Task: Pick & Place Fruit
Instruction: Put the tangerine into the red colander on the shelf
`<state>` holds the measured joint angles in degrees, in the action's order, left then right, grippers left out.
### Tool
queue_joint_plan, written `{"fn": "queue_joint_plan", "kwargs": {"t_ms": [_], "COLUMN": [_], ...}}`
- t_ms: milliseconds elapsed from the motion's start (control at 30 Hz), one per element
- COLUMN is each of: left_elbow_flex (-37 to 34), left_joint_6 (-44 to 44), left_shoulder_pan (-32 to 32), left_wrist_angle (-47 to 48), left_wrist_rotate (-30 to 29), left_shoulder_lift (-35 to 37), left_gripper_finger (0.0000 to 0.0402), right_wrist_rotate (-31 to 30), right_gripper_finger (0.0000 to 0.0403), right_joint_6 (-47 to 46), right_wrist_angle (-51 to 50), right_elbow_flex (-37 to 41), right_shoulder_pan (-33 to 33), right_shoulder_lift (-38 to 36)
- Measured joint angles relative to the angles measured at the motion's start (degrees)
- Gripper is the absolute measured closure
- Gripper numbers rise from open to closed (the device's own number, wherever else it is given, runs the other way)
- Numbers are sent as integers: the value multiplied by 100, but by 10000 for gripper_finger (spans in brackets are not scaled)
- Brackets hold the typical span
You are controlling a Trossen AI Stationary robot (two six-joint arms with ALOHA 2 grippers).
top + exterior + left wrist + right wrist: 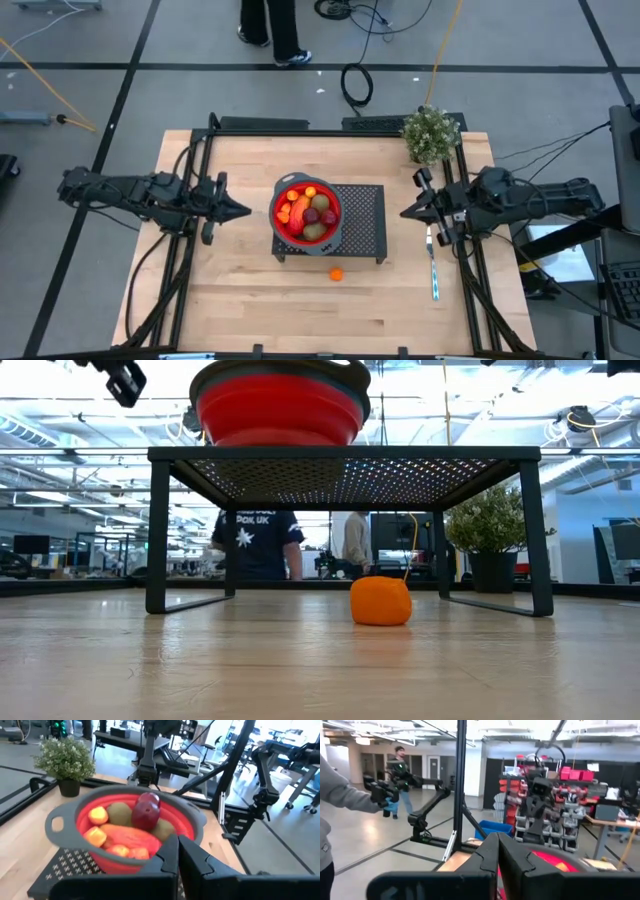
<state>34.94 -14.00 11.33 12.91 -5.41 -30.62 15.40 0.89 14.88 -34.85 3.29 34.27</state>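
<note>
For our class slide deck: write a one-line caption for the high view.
Red bowl of fruit on a black rack, one orange ball on the table.

Grey floor (100, 60) (cables trailing), bright ceiling lights (90, 400).

the bowl (281, 222) is red inside with a grey rim and handles. in it lie fruit: an orange-red long piece (127, 836), brown-green ovals (119, 813), two dark red ones (146, 810) and small yellow-orange ones (98, 815). the rack (362, 220) under it is black with a dotted mesh top. an orange ball (336, 274) sits on the pale wooden table (240, 290). the plant (431, 133) is pale green in a dark pot. the utensil (433, 268) has a light blue handle. both arms are black.
</note>
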Motion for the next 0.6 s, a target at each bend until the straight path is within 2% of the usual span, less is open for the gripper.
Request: {"fn": "queue_joint_plan", "kwargs": {"t_ms": [300, 467, 600], "left_elbow_flex": [-718, -1086, -1369], "left_joint_6": [-32, -154, -176], "left_shoulder_pan": [-7, -7, -7], "left_wrist_angle": [-553, -785, -974], "left_wrist_rotate": [-19, -68, -68], "left_shoulder_lift": [584, 877, 1078], "left_gripper_finger": [400, 396, 399], "right_wrist_rotate": [-50, -354, -364], "right_gripper_finger": [403, 403, 403], "right_joint_6": [61, 197, 437], "right_wrist_angle": [524, 522, 502], "right_elbow_flex": [-48, -327, -644], "right_shoulder_pan": [428, 724, 955], "right_shoulder_lift": [373, 604, 866]}}
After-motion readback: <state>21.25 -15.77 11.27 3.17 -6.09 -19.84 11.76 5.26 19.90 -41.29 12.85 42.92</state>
